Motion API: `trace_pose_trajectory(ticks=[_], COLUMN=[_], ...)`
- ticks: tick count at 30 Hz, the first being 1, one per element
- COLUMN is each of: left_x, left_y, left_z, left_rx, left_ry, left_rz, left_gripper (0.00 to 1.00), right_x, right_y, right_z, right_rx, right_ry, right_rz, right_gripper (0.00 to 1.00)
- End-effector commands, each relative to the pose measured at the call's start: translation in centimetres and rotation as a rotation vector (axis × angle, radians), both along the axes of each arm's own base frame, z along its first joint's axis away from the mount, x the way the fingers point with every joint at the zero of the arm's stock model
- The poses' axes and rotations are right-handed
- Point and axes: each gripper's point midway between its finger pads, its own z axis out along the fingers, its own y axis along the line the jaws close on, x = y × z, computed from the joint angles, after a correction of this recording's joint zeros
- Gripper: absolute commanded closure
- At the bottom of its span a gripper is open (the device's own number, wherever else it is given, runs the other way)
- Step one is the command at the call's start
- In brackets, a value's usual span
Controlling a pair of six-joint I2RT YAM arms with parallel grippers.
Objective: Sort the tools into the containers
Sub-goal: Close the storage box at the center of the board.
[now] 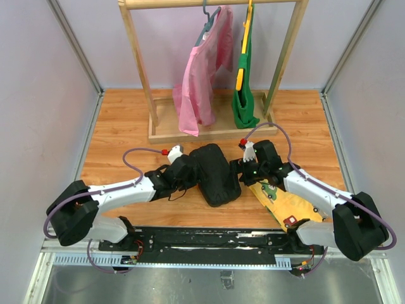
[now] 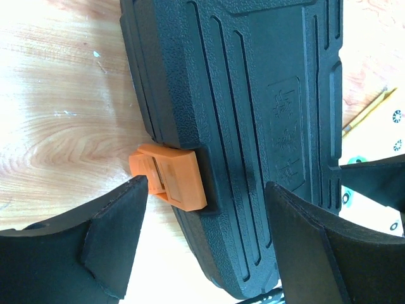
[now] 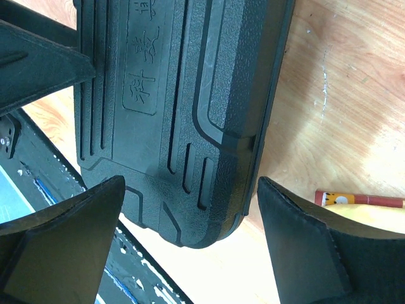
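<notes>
Wooden surface, centre toward near edge: closed case (image 1: 215,174) lies between left end effector (image 2: 204,190) and right end effector (image 3: 190,183), both wide, empty. Risk: a pinch missing the latch (image 2: 171,183) could shove the case aside.

The tool case (image 1: 215,172) lay on the table (image 1: 114,126) at the centre of the frame. The left gripper (image 1: 188,174) sat at its left edge, over the latch (image 2: 172,176), and the right gripper (image 1: 245,166) sat at its right edge. A yellow cloth (image 1: 288,204) lay in the lower right, partly under the right arm (image 1: 316,187). Behind the case, at top centre, stood a rack (image 1: 142,69) with two garments (image 1: 202,76) hanging side by side.
</notes>
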Motion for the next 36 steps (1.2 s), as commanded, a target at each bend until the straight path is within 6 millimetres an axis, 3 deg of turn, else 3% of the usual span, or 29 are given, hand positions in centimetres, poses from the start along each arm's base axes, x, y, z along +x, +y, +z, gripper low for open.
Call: trace_pose_trajectory(ticks=[1, 22, 36], left_x=[0.0, -0.2, -1.4], left_y=[-0.4, -0.7, 0.6], left_z=[-0.6, -2.6, -5.1], left_rx=[-0.009, 0.013, -0.005], left_ry=[0.001, 0.041, 0.065], left_rz=[0.001, -0.008, 0.019], left_gripper=[0.22, 0.22, 0.22], right_x=[-0.4, -0.4, -1.5], right_y=[0.5, 0.7, 1.4], right_z=[0.0, -0.3, -1.4], right_rx=[0.014, 0.006, 0.034], right_ry=[0.006, 0.021, 0.083], right_rz=[0.025, 0.049, 0.08], right_gripper=[0.13, 0.13, 0.14])
